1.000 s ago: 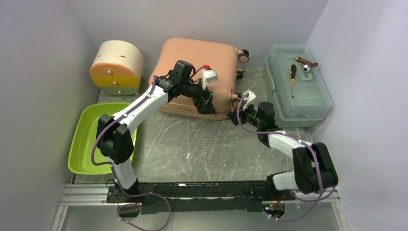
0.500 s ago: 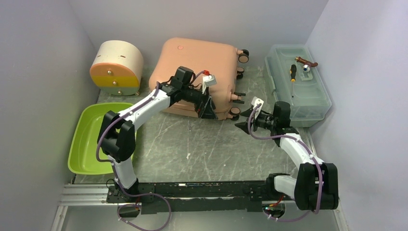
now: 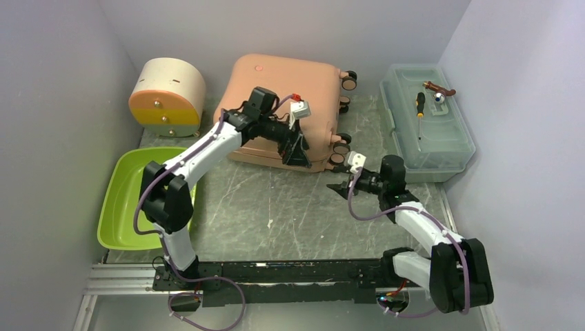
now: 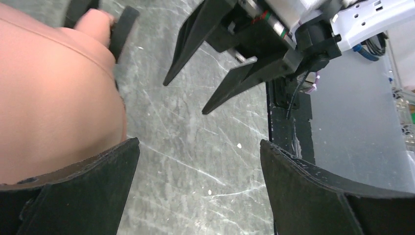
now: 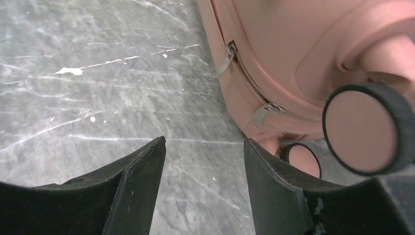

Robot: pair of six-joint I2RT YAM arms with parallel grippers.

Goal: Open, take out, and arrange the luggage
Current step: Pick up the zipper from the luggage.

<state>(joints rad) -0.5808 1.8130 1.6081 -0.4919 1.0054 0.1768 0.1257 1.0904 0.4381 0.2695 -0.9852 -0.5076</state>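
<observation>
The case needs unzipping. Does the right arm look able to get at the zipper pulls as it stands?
Probably yes. The right claw is open and faces the luggage corner, with both zipper pulls just ahead and only bare table between.

We see three plain walls closing in the workspace: the left wall (image 3: 48, 103), the back wall (image 3: 276, 27) and the right wall (image 3: 524, 103), all a pale grey-lilac and matte. They meet in straight corners behind the tabletop (image 3: 276, 214), which is grey and stone-patterned, with thin white veins and a few small white flecks. Light falls evenly from above; we find only soft, short shadows, and a faint sheen on the surface in the wrist views. Along the near edge runs an aluminium rail (image 3: 121, 276), and below it lies a pale frosted panel (image 3: 310, 314). We cannot tell where the light comes from.
</observation>
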